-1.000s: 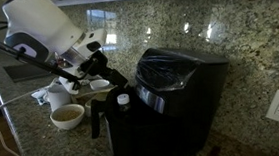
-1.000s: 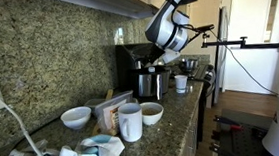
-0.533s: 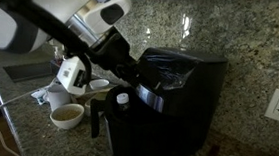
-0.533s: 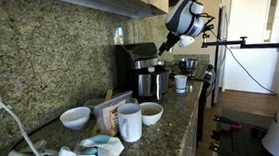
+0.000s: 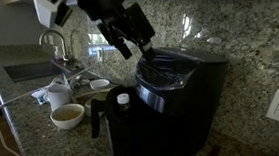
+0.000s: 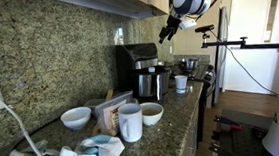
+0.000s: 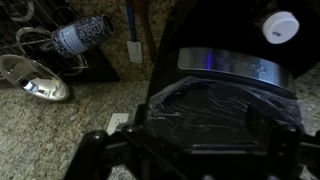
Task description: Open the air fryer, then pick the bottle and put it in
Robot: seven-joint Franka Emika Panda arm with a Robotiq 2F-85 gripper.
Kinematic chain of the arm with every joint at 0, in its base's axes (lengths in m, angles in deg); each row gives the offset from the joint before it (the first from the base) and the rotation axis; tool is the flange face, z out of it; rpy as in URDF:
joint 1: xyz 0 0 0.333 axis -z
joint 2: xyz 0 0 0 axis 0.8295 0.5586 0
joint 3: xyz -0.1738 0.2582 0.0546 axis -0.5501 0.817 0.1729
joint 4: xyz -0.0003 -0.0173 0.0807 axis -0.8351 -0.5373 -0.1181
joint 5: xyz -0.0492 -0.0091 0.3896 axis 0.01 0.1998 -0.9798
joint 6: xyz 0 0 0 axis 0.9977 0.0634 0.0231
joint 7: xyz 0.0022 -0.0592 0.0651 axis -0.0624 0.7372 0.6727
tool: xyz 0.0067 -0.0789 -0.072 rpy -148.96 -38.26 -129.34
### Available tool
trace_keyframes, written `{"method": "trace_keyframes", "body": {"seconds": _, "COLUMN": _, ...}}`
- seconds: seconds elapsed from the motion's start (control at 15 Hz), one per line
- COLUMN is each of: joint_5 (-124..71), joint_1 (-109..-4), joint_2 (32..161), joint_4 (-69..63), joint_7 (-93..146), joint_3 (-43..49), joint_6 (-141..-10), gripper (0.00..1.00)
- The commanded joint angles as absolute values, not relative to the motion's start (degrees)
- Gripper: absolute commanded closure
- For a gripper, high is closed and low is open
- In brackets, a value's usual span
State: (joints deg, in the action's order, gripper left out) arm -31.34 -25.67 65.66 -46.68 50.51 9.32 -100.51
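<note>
While the black two-fingered gripper [image 5: 133,32] hovers spread wide and empty above the glossy black boxy air fryer [image 5: 168,100], the small white-capped brownish bottle [image 5: 123,101] stands inside its open drawer; likely light, slippery, best pinched below the cap.

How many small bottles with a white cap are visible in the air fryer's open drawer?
1. The bottle stands inside the air fryer's open drawer. Others may be hidden behind it.
</note>
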Motion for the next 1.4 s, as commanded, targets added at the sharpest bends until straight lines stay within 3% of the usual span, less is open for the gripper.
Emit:
{"method": "trace_keyframes", "body": {"seconds": 0.0, "joint_5": -24.65, "joint_1": -32.79, "joint_2": 60.41, "joint_4": -46.89, "joint_7": 40.43, "joint_3": 5.12, "joint_6": -90.14, "gripper": 0.00}}
{"method": "trace_keyframes", "body": {"seconds": 0.47, "joint_5": -22.33, "joint_1": -37.93, "joint_2": 55.74, "joint_4": -53.99, "joint_7": 33.35, "joint_3": 0.18, "joint_6": -77.52, "gripper": 0.00}}
{"method": "trace_keyframes", "body": {"seconds": 0.67, "joint_5": -23.27, "joint_1": -38.58, "joint_2": 55.80, "joint_4": -59.09, "joint_7": 33.18, "joint_3": -1.86, "joint_6": -81.90, "gripper": 0.00}}
{"method": "trace_keyframes", "body": {"seconds": 1.33, "joint_5": -22.72, "joint_1": -39.10, "joint_2": 57.27, "joint_4": -57.83, "joint_7": 34.01, "joint_3": -2.51, "joint_6": -80.94, "gripper": 0.00}}
